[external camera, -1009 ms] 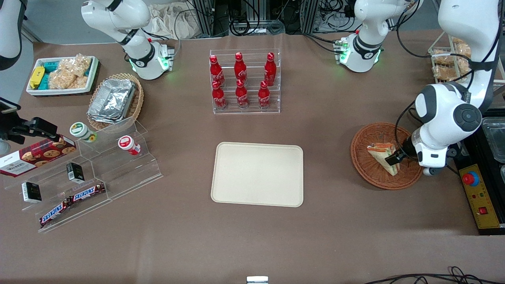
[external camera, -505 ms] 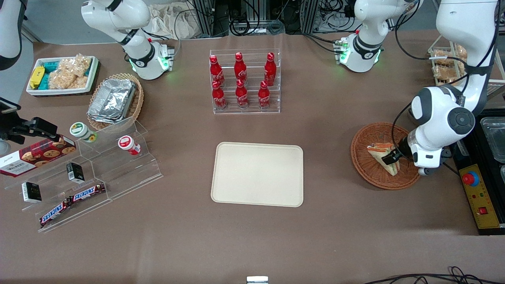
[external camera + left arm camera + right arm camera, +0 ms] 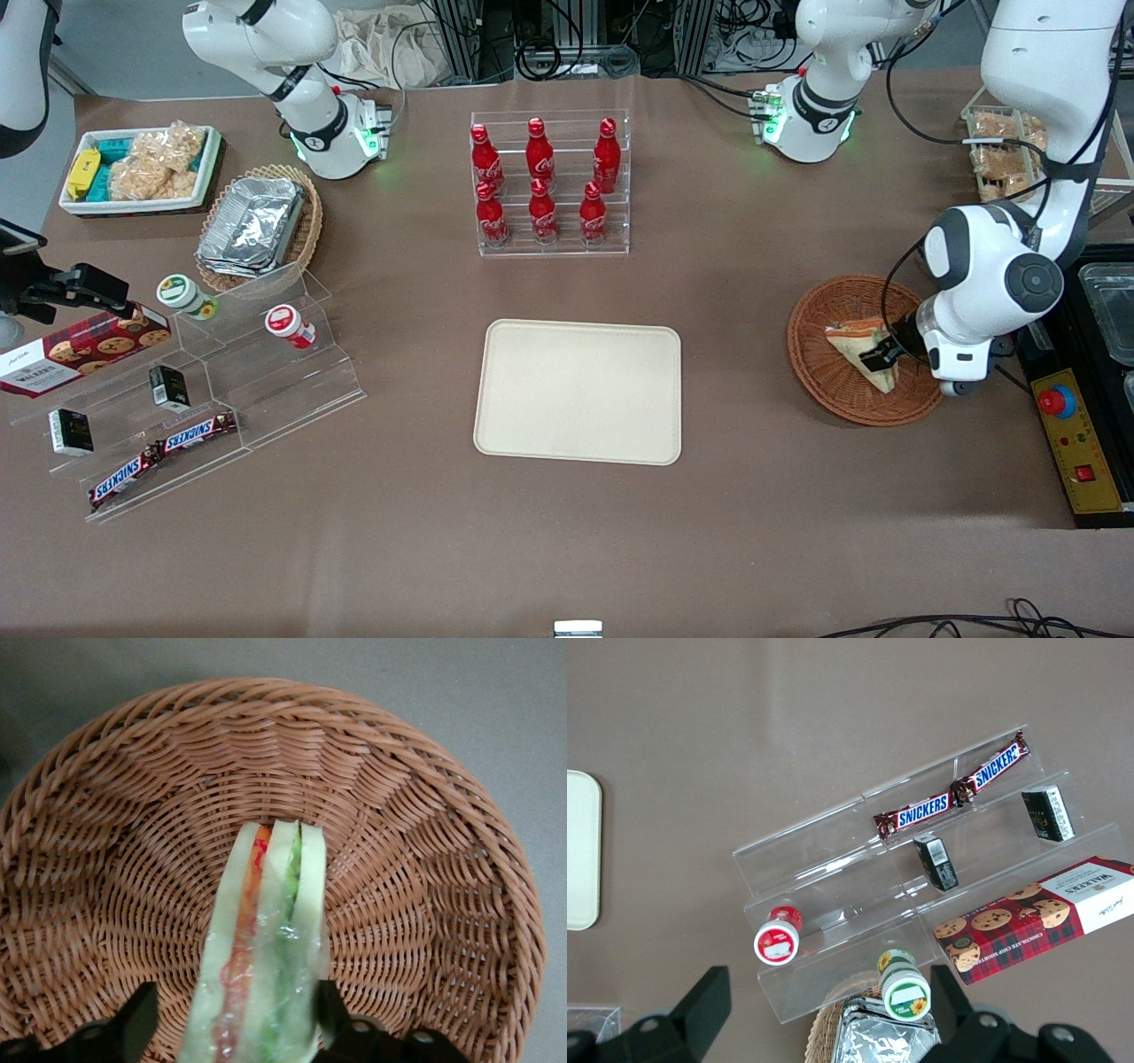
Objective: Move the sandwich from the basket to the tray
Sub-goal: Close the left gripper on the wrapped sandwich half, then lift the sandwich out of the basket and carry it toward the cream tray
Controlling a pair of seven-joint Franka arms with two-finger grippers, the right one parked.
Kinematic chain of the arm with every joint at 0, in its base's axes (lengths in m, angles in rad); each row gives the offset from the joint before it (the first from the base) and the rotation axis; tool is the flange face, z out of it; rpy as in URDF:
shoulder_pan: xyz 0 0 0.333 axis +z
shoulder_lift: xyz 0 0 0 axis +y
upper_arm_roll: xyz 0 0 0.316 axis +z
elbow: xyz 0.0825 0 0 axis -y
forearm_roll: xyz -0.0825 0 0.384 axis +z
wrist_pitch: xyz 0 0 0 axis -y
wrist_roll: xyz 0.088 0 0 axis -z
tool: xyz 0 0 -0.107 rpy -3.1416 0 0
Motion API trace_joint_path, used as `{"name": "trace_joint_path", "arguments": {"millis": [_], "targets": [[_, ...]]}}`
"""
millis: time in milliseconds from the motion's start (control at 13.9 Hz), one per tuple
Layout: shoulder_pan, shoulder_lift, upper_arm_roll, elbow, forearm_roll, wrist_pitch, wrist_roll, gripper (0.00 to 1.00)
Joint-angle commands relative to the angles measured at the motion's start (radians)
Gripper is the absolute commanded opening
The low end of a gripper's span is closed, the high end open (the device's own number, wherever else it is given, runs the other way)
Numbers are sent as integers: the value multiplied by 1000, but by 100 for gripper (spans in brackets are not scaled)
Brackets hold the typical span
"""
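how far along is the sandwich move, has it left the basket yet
Not yet. Done: the tool is down in the basket, its fingers either side of the sandwich, one with a gap. In hand: closing the grip; the sandwich looks to be resting in the basket. Left: lift it, carry it toward the parked arm's end, and set it on the tray.

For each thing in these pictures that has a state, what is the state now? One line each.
sandwich: lying in the basket, wrapped, between the claw fingers
basket: holds the sandwich only
tray: nothing on it
claw: open, down in the basket, one finger on each side of the sandwich
cola bottles: upright, capped, in their rack
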Motion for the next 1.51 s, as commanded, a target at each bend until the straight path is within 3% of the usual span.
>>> {"name": "trace_joint_path", "arguments": {"millis": [0,288,432,721,937,1441], "targets": [[1,-9,-3,2,18,12,2,18],[1,-22,-3,8,47,0,13,0],[1,-45,-3,34,47,-47,55,0],[-7,-55,-10,302,44,-443,169,0],[-28,-32,-27,509,44,-644,270,0],[-313,33,-29,688,27,-757,315,0]]}}
